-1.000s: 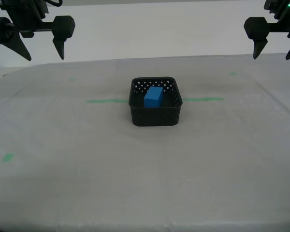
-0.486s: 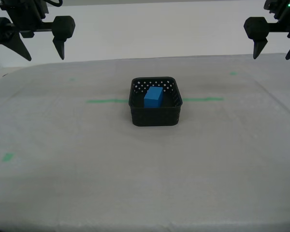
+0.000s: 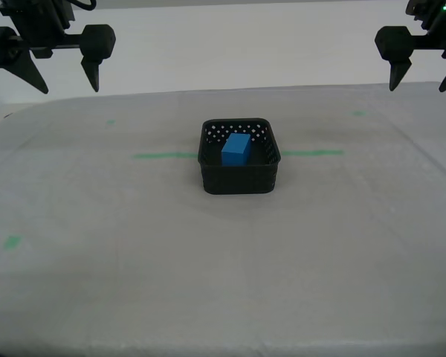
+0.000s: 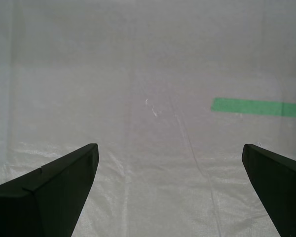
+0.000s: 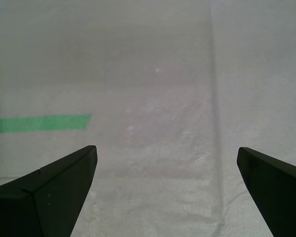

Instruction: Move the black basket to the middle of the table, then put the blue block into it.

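The black basket (image 3: 240, 178) stands at the middle of the table (image 3: 208, 282) in the exterior view, across the green tape line (image 3: 163, 155). The blue block (image 3: 236, 149) lies inside it, resting on the basket floor. Two arms hang high above the far edge: one open gripper (image 3: 68, 89) at the exterior view's upper left, another (image 3: 420, 89) at its upper right. The wrist views do not tell which is which. My first gripper (image 5: 166, 149) and my second gripper (image 4: 170, 146) are both open over bare cloth, holding nothing. Basket and block are out of both wrist views.
Small green tape marks sit on the cloth: one (image 3: 13, 241) near the exterior view's left edge, one (image 3: 358, 113) at the far right. A green tape strip (image 5: 39, 123) shows in the first wrist view, another strip (image 4: 259, 106) in the second.
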